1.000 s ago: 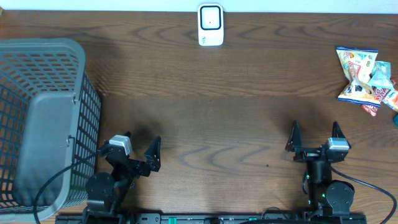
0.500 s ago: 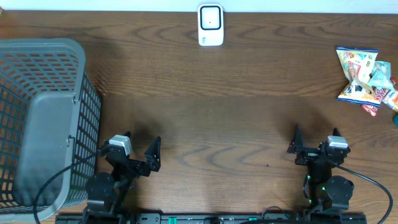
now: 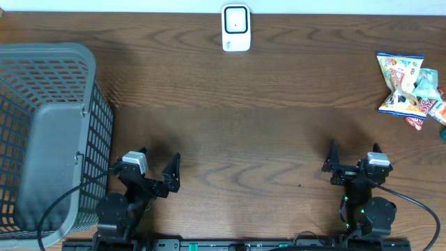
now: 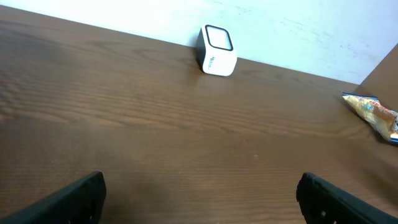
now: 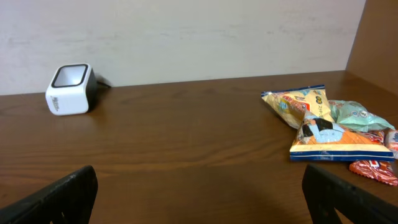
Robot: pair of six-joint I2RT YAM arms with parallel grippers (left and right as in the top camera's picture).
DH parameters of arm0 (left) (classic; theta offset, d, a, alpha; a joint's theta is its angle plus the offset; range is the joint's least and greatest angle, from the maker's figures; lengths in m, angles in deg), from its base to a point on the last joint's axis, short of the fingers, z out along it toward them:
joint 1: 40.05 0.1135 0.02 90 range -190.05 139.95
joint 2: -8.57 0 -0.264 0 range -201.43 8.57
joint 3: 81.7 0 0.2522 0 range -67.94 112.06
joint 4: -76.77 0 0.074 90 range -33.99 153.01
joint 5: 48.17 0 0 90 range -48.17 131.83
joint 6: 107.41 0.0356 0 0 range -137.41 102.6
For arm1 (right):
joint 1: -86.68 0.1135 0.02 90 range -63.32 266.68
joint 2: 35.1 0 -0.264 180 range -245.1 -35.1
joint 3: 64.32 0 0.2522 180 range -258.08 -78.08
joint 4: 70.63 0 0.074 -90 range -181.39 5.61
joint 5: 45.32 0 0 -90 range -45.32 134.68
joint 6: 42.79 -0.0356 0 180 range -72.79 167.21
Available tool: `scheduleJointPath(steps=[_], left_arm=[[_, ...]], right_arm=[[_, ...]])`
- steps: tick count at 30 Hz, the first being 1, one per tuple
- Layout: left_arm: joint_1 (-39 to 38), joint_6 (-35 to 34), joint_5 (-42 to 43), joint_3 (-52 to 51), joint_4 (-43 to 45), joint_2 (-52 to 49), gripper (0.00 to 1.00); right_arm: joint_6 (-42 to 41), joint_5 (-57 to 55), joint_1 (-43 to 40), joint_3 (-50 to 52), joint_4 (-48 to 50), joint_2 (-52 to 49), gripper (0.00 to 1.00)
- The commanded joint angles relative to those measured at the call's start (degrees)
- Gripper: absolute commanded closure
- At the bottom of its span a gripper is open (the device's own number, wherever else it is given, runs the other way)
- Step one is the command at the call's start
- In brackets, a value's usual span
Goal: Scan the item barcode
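The snack bags (image 3: pixel 408 87) lie in a small heap at the far right edge of the table (image 3: pixel 279 125), well apart from both arms. I think they are light, soft and crinkly, full of air, and a bit slippery. A hard squeeze could crush what is inside. I would pick just one bag and pinch it by a flat sealed end, where the foil is thin.

The heap is a jumble, so the bags point different ways. From the right wrist camera, the front bag (image 5: pixel 336 143) lies flat with its long side going across my view, left to right. The yellow bag (image 5: pixel 292 102) behind it slants, with one corner poking toward the scanner (image 3: pixel 235 28). I cannot see a barcode on any of them. It may be underneath.

The scanner stands at the far middle of the table, by the wall, with its window facing up. So the barcode side will have to face down over it.

The right gripper (image 3: pixel 355 148) is the closer one to the bags. Its fingers are wide apart and hold nothing. The left gripper (image 3: pixel 157 155) is spread wide and empty too, just beside the grey basket (image 3: pixel 42 52).
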Motion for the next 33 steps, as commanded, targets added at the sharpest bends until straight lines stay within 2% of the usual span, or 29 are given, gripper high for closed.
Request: scheduleJointPath(steps=[1, 12, 18, 22, 24, 26, 30, 33], left_arm=[[0.2, 1.2, 0.9, -0.9, -1.3, 0.1, 0.02], [0.2, 1.9, 0.0, -0.9, -1.6, 0.1, 0.02], [0.1, 2.1, -6.4, -1.2, -0.4, 0.3, 0.02], [0.2, 2.2, -14.6, -3.0, 5.0, 0.3, 0.02], [0.3, 4.8, -16.5, -4.9, 10.5, 0.3, 0.02], [0.4, 9.6, -16.4, -5.2, 12.2, 0.3, 0.02], [0.4, 15.5, -16.4, -5.2, 10.5, 0.3, 0.02], [0.4, 15.8, -16.7, -5.2, 8.6, 0.3, 0.02]], right_arm=[[-0.7, 0.2, -0.3, 0.1, -0.3, 0.4, 0.01], [-0.7, 0.2, -0.3, 0.1, -0.3, 0.4, 0.01], [-0.7, 0.2, -0.3, 0.1, -0.3, 0.4, 0.01], [-0.7, 0.2, -0.3, 0.1, -0.3, 0.4, 0.01], [-0.7, 0.2, -0.3, 0.1, -0.3, 0.4, 0.01], [-0.7, 0.2, -0.3, 0.1, -0.3, 0.4, 0.01], [-0.7, 0.2, -0.3, 0.1, -0.3, 0.4, 0.01], [-0.7, 0.2, -0.3, 0.1, -0.3, 0.4, 0.01]])
